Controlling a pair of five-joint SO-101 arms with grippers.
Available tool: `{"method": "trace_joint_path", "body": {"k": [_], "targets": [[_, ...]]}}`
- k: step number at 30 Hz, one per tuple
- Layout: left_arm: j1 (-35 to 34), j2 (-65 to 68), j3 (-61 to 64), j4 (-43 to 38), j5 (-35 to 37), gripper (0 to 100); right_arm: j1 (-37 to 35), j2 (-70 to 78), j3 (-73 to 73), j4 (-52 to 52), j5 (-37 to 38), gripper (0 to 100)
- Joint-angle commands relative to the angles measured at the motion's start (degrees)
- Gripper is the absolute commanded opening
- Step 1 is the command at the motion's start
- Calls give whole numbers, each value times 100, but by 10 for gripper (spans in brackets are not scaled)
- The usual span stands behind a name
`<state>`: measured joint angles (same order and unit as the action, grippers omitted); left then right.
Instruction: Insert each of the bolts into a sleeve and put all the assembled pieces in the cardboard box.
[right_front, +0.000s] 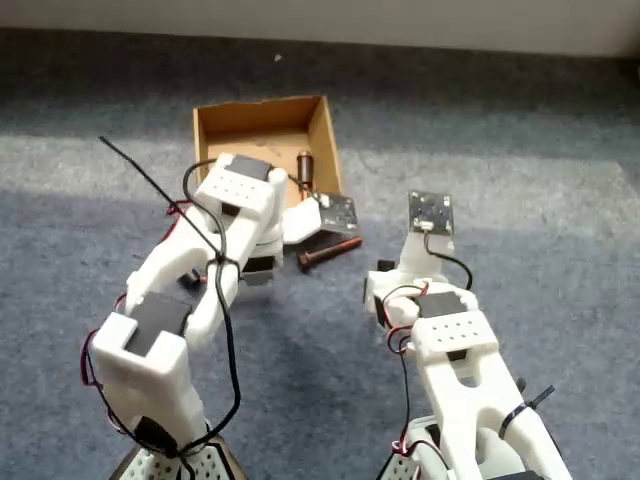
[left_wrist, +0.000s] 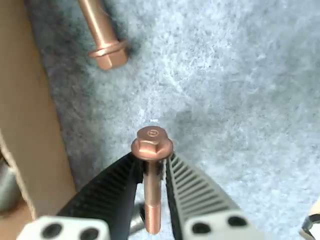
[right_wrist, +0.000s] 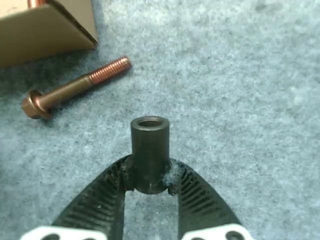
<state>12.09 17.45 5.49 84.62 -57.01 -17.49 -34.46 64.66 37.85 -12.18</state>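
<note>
Coppery hex bolt (left_wrist: 151, 170), dark sleeve (right_wrist: 150, 145) (hollow)

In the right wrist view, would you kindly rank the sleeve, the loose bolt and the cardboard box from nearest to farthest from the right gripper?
1. The sleeve, held in the right gripper.
2. The loose bolt, lying on the carpet beyond it.
3. The cardboard box, past the bolt.
</note>
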Motion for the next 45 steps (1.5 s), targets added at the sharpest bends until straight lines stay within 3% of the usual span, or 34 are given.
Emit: {"method": "trace_joint_path", "body": {"k": [1,6,13,21,29,34,38,45], "targets": [[48,-1560,549,9,633,5,66,-277,-48,-119,18,5],[40,-3055,1490,-589,1495,5,40,-286,-48,-110,18,5],[40,-4787,3257,-2242,3024,5,-242,-558,-13,-110,18,5],[40,-6281,4391,-3473,4905,5,-848,-3011,1015,-119,273,5],[75,-7433,4400,-3965,6110,5,-1288,-4910,2334,-840,818,5],[207,-8154,4426,-3974,6664,5,-1684,-6062,3389,-1648,1178,5],[716,-8690,4690,-4097,6892,5,-1798,-7002,3899,-1516,1231,5],[1288,-9727,6097,-5855,6954,5,-2079,-7046,3960,-1341,1257,5]]}}
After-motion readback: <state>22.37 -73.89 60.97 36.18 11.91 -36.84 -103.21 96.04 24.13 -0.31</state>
